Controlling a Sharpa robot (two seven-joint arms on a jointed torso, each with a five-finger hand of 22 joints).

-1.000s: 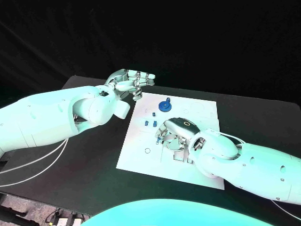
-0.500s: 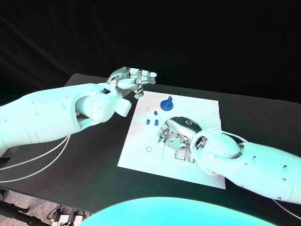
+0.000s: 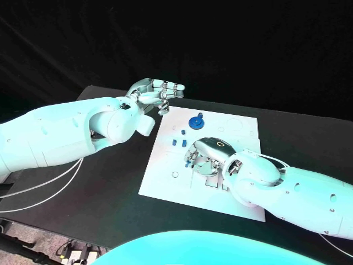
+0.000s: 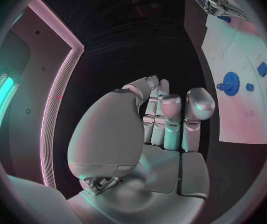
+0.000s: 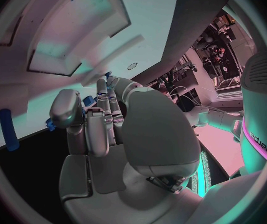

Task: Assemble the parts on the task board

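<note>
The right hand [image 3: 206, 155] is lowered onto the middle of the task board [image 3: 165, 179], fingers curled down; the right wrist view shows small blue parts [image 5: 88, 101] just at its fingertips [image 5: 66, 108], but whether they are pinched or merely touched cannot be told. The left hand [image 3: 154, 95] hovers above the table [image 3: 105, 187] just off the board's far left corner, its fingers drawn together and bent inward, nothing in them.

The board is a white rectangular plate with faint outlined recesses. Near its far edge sits a blue gear [image 3: 194, 122] with a toothed rim. Just nearer lie two small blue pegs [image 3: 177, 143] side by side, and a smaller blue piece [image 3: 180, 132] between them and the gear. The board's near left quarter is bare white surface, and black tabletop lies open on the left and along the near edge.
</note>
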